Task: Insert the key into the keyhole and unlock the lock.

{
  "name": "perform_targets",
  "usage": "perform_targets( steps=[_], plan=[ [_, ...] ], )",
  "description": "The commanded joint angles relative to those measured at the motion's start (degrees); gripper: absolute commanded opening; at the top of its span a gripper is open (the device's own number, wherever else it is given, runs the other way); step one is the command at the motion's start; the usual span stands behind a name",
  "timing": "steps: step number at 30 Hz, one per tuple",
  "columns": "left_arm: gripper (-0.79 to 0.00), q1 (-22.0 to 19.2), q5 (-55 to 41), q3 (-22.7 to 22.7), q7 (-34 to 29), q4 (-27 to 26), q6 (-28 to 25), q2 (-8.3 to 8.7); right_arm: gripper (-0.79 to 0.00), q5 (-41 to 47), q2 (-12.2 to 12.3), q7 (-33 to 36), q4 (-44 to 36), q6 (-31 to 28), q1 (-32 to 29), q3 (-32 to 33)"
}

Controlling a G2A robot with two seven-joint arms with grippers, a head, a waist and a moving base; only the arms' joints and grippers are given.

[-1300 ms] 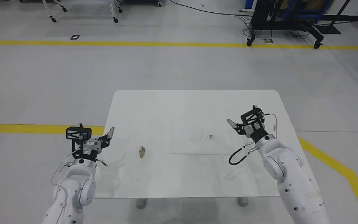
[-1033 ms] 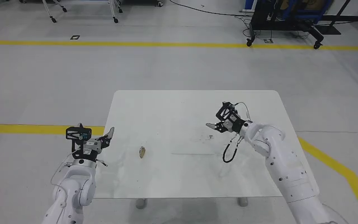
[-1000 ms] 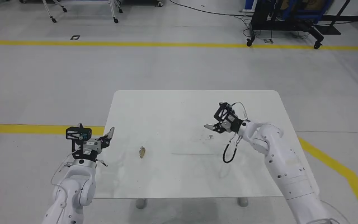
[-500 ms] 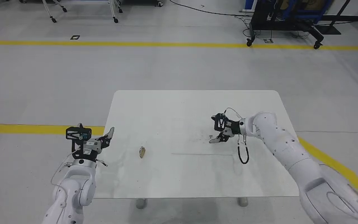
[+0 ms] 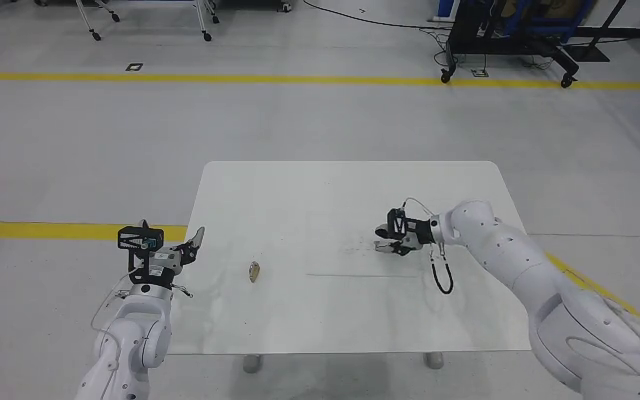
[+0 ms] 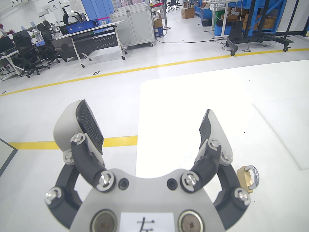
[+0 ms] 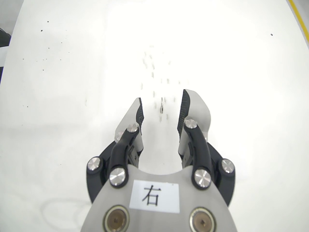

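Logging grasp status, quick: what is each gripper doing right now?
Left gripper: open, holding nothing.
Right gripper: closing, one finger on each side of the key, not gripping it.

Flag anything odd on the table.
Nothing damaged or spilled. The brass padlock lies flat, well apart from the key, which sits among small scuff marks inside the closing right gripper.

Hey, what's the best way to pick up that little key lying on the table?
Come from straight above and pinch the key across its flat sides. It stands on its thin edge on the table, lengthwise inside the closing right gripper, so closing there should meet both faces.
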Motion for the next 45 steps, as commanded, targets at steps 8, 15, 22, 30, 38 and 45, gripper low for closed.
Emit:
perform_targets(
  steps=[8, 15, 22, 30, 38, 45],
  plan=[
    [0.000, 0.00, 0.00, 0.00, 0.00, 0.00, 0.00, 0.00, -0.662, 2.29, -2.10, -1.12, 2.91, 0.00, 2.06, -5.93],
    [0.000, 0.00, 0.00, 0.00, 0.00, 0.00, 0.00, 0.00, -0.785, 3.19, -2.94, -3.75, 5.13, 0.00, 3.04, -9.27],
    [0.000, 0.00, 0.00, 0.00, 0.00, 0.00, 0.00, 0.00, -0.785, 2.66, -3.19, -6.04, 6.07, 0.00, 4.04, -11.00],
    [0.000, 0.00, 0.00, 0.00, 0.00, 0.00, 0.00, 0.00, -0.785, -0.31, -1.96, -12.99, 5.56, 5.37, 3.70, -10.60],
    [0.000, 0.00, 0.00, 0.00, 0.00, 0.00, 0.00, 0.00, -0.785, 0.65, 1.45, -31.69, 4.47, 19.46, -0.67, -8.09],
    [0.000, 0.00, 0.00, 0.00, 0.00, 0.00, 0.00, 0.00, -0.785, 9.09, 6.42, -41.32, -3.79, 29.06, -7.08, -6.35]
  ],
)
